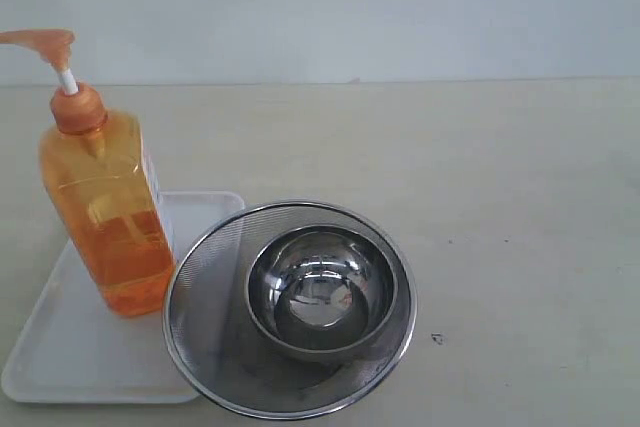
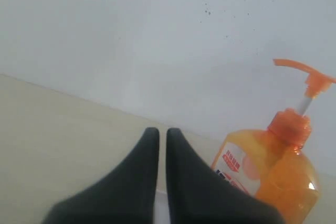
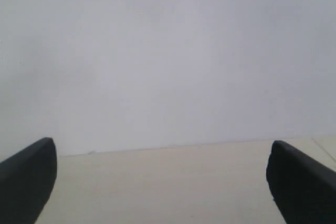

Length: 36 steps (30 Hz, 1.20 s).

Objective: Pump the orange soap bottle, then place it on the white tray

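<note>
On white tray: orange soap bottle, label illegible; left tool closed empty, right tool spread.

Wall: plain, pale grey-white, meeting the table's far edge.
Table: matte beige top, small dark specks toward the near right corner.
Light: soft, even.

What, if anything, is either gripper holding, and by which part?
Nothing. The left gripper is shut and empty; the right gripper is open and empty.
</note>
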Tool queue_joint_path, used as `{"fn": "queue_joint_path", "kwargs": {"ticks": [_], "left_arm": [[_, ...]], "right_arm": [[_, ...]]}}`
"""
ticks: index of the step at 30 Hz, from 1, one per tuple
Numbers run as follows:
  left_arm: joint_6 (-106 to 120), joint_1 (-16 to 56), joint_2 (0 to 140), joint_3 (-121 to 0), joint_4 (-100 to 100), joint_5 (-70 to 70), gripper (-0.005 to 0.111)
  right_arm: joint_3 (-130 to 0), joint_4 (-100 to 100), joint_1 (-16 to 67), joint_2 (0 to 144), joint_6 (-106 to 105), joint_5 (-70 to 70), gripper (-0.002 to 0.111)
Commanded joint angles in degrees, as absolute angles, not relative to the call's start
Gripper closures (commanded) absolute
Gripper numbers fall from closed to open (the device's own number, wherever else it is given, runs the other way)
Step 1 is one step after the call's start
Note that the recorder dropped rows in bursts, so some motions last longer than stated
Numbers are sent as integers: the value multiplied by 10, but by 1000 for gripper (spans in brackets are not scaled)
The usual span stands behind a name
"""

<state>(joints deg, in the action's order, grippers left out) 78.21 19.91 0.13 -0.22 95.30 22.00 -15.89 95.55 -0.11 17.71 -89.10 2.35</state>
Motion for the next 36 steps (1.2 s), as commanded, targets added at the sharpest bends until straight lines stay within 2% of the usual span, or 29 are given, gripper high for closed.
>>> {"fn": "queue_joint_path", "kwargs": {"ticks": [1,8,23,26,33,36], "left_arm": [[779,198,0,0,951,221,102],[779,198,0,0,951,221,102],[779,198,0,0,951,221,102],[779,198,0,0,951,221,102],[779,198,0,0,951,221,102],[779,198,0,0,951,221,102]], "right_arm": [[-129,956,-26,99,-882,37,3],[-74,956,-37,1,-870,70,3],[-47,944,-37,0,-850,124,3],[-47,785,-37,0,-756,165,3],[-47,343,-37,0,-242,184,3],[-47,228,-37,0,-111,184,3]]}}
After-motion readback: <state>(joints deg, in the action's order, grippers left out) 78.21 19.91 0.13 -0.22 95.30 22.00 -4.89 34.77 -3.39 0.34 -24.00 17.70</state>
